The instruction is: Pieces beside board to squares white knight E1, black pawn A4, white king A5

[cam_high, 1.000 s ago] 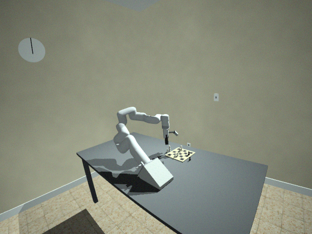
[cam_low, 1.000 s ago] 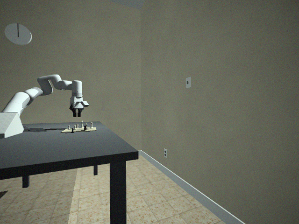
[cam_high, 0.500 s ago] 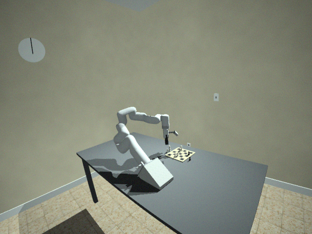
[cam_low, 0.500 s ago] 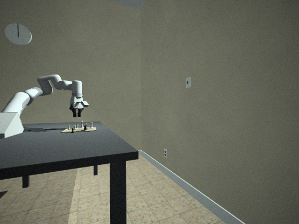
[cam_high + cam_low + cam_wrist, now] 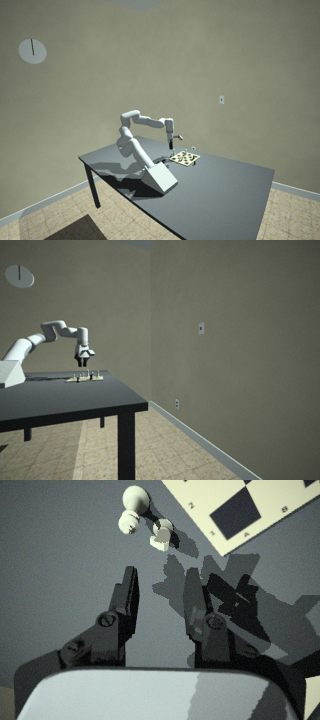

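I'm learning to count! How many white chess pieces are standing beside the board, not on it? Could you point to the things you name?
2: the white king [image 5: 173,152] [image 5: 87,373] [image 5: 136,501] and the white knight [image 5: 171,154] [image 5: 82,374] [image 5: 161,539], close together near the board's [image 5: 198,156] [image 5: 101,379] [image 5: 222,549] A1 corner.

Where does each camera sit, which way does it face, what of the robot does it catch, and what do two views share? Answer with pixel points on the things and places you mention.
Top: high, off to one side, angled down at the table [image 5: 219,186] [image 5: 77,397]; the whole arm [image 5: 140,152] [image 5: 19,348] shows.
Exterior: lower, nearly level, across the table end; base partly cut off, arm and gripper [image 5: 170,149] [image 5: 82,366] [image 5: 161,581] visible.
Wrist: on the gripper, facing down past its open fingers to two white pieces and a board corner.
Top and exterior share the clock [image 5: 32,51] [image 5: 19,276].
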